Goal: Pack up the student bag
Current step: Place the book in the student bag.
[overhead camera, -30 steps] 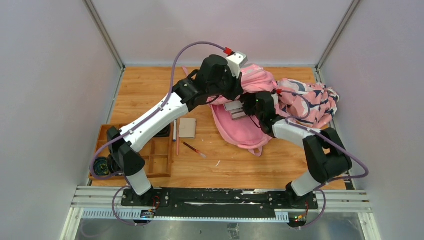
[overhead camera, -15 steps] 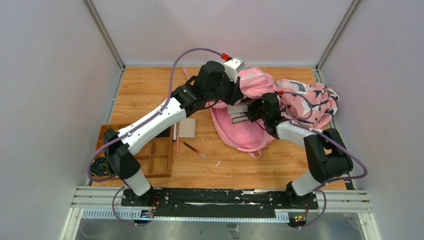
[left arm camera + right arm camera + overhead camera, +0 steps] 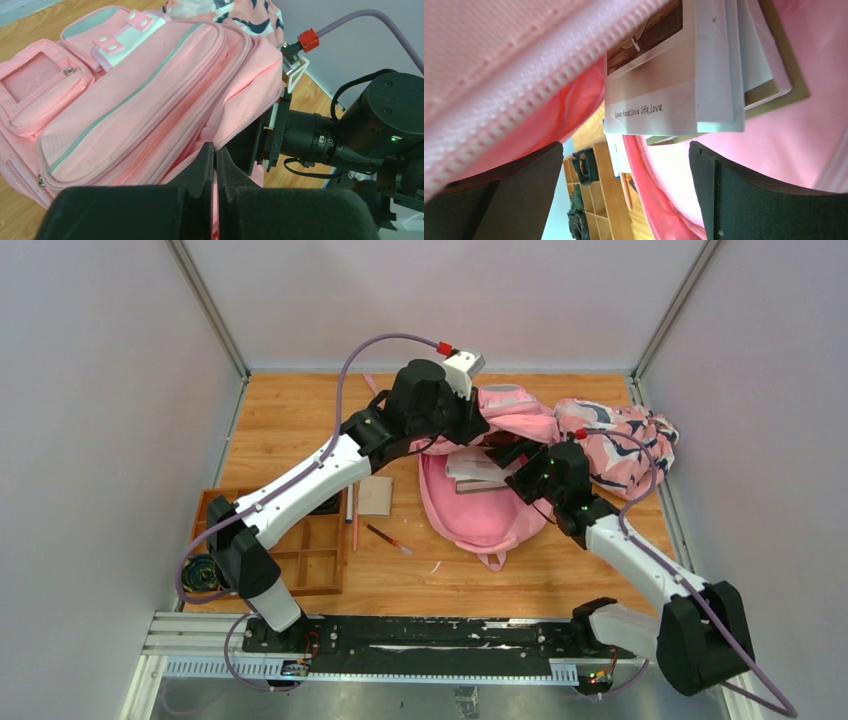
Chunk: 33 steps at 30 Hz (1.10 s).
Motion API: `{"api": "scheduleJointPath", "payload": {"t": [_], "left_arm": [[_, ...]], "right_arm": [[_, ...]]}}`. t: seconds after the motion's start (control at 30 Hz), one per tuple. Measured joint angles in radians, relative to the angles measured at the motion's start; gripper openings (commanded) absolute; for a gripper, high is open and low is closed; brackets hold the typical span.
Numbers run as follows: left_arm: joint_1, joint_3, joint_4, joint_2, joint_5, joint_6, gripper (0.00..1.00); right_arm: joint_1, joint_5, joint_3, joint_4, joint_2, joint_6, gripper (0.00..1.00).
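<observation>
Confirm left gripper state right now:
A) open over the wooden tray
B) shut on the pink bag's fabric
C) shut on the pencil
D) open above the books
B: in the left wrist view the left gripper has its fingers pressed together, with a fold of the student bag pinched between them at the edge of its opening.

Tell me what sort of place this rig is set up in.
Most likely an enclosed robot test cell, not a classroom: plain wall panels in metal corner posts box in a wooden tabletop, with a black mounting rail along its near edge.
</observation>
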<state>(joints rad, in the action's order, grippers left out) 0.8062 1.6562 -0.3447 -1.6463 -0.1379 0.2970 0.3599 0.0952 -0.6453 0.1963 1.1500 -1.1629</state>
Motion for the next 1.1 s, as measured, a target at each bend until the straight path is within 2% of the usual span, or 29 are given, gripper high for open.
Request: {"api": "scheduleJointPath", "payload": {"t": [0.2,0.33,0.43,0.57,0.8,0.97,1.0,1.1], "left_arm": [[0.003,-0.016,0.032,0.0,-0.039,0.031,0.0],[0.013,-0.052,0.064,-0.002,-0.085,0.064,0.0],[0.01,-0.051,0.094,-0.015,-0.086,0.082,0.0],[0.01,-0.046,0.12,-0.046,-0.068,0.101,0.0],[0.024,-0.039,0.127,-0.083,-0.042,0.105,0.0],[0.032,-0.135,0.156,-0.05,-0.071,0.104,0.0],[0.037,-0.161,0.154,-0.04,-0.08,0.104,0.03],[0.072,-0.21,0.138,-0.031,-0.115,0.091,0.39]], "right_arm": [[-0.001,0.043,0.089,-0.142,-0.205,0.09,1.0],[-0.001,0.075,0.143,-0.3,-0.381,0.182,1.0],[-0.001,0.101,0.171,-0.426,-0.534,0.256,1.0],[-0.001,0.181,0.195,-0.514,-0.663,0.328,1.0],[-0.001,0.328,0.221,-0.595,-0.66,0.402,1.0],[-0.001,0.263,0.125,-0.772,-0.691,0.478,0.99],[-0.001,0.232,0.086,-0.809,-0.71,0.492,0.99],[-0.001,0.142,-0.045,-0.889,-0.766,0.53,0.99]]}}
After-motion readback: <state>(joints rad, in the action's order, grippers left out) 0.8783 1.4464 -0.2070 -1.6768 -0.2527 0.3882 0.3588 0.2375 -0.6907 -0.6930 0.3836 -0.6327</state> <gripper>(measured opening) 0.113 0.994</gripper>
